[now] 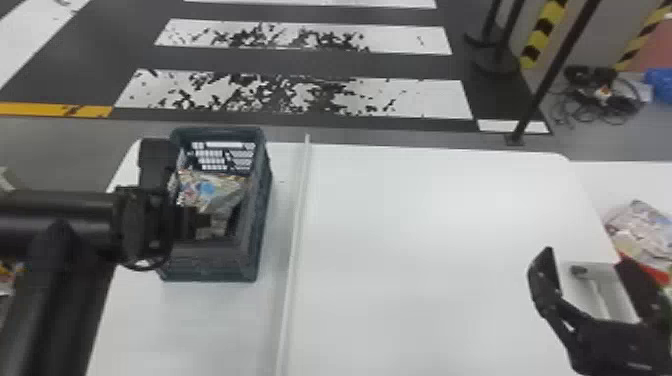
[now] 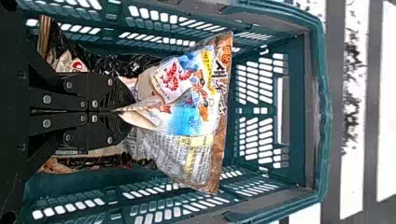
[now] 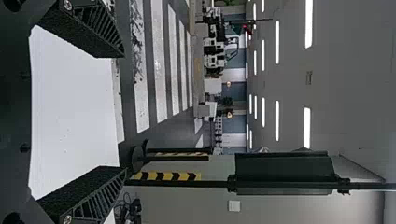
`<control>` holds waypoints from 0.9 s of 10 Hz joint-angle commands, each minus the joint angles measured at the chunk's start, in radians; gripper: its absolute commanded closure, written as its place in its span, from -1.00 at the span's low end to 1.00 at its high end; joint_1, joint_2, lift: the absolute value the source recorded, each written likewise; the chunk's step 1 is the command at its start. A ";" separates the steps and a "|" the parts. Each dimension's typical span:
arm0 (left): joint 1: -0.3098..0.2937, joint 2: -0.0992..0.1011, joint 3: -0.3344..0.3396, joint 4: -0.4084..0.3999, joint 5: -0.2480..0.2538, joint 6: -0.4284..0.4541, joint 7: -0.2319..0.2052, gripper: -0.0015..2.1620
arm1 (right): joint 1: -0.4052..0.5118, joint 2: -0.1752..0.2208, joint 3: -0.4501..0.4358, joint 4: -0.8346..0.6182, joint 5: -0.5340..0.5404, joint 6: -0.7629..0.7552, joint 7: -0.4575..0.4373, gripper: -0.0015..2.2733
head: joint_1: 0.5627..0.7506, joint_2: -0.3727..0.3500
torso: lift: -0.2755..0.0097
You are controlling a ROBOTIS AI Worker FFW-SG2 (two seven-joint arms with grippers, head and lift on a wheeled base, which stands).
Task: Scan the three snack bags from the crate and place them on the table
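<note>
The left tool [image 1: 206, 220] pinches a snack bag [image 2: 187, 116] inside the crate [image 1: 212, 272], near the counter's [image 1: 425, 225] left edge; a white strip [image 1: 294, 235] lies beside. The right tool [image 1: 585, 253] is spread.

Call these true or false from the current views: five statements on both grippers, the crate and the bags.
1. The left gripper is shut on a bag. True.
2. The crate stands on the right half of the table. False: the crate is on the left part of the table.
3. The right gripper is open, with nothing held. True.
4. The gripped bag lies flat on the table, outside the crate. False: it is inside the crate, pinched by the left gripper.
5. The crate holds more packaging besides the gripped bag. True.
</note>
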 commanded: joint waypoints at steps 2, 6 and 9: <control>-0.051 -0.003 -0.044 0.173 -0.017 -0.204 0.007 0.77 | 0.011 0.005 -0.023 -0.005 0.000 0.002 0.000 -0.94 | 0.41 -0.04 | 0.68; -0.068 -0.006 -0.061 0.260 -0.021 -0.410 0.013 0.78 | -0.002 0.009 -0.040 0.003 -0.012 0.012 0.000 -0.94 | 0.41 -0.11 | 0.68; -0.046 0.000 -0.050 0.159 -0.018 -0.339 0.016 0.78 | -0.010 0.009 -0.037 0.006 -0.014 0.021 0.000 -0.94 | 0.41 -0.12 | 0.68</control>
